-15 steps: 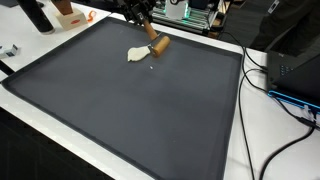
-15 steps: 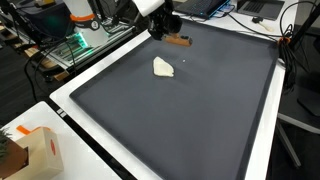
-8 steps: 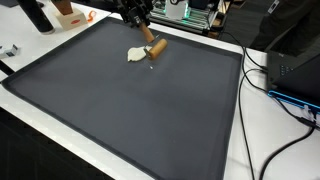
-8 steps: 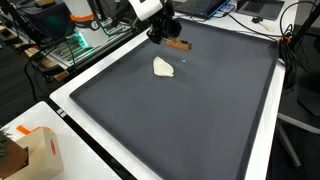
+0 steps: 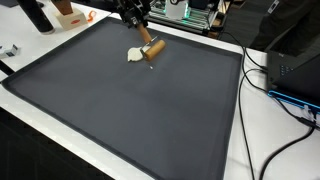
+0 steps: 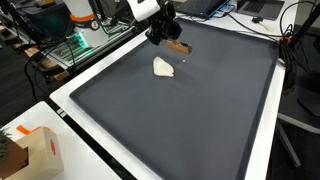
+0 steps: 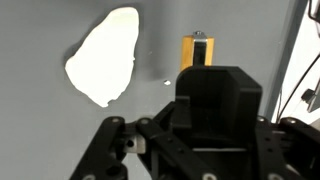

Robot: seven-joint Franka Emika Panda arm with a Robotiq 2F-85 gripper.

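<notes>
As an exterior view shows, gripper (image 5: 146, 38) seems pinched on one end of orange-brown wooden roller (image 5: 155, 47), near an edge of dark grey mat (image 5: 130, 110). In an exterior view, cream flat scrap (image 6: 163, 67) lies just beside. Wrist view: roller judged stiff, light; grip on its handle

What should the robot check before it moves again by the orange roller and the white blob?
1. Gripper is right at the orange roller: ok.
2. Jaws closed on the roller's handle: ok; in the exterior views the roller moves with the gripper.
3. Roller lifted or resting on the dark mat: cannot tell.
4. White piece is apart from the roller, with a gap showing in the wrist view: ok.
5. White piece lies flat on the mat, outside the gripper: ok.
</notes>
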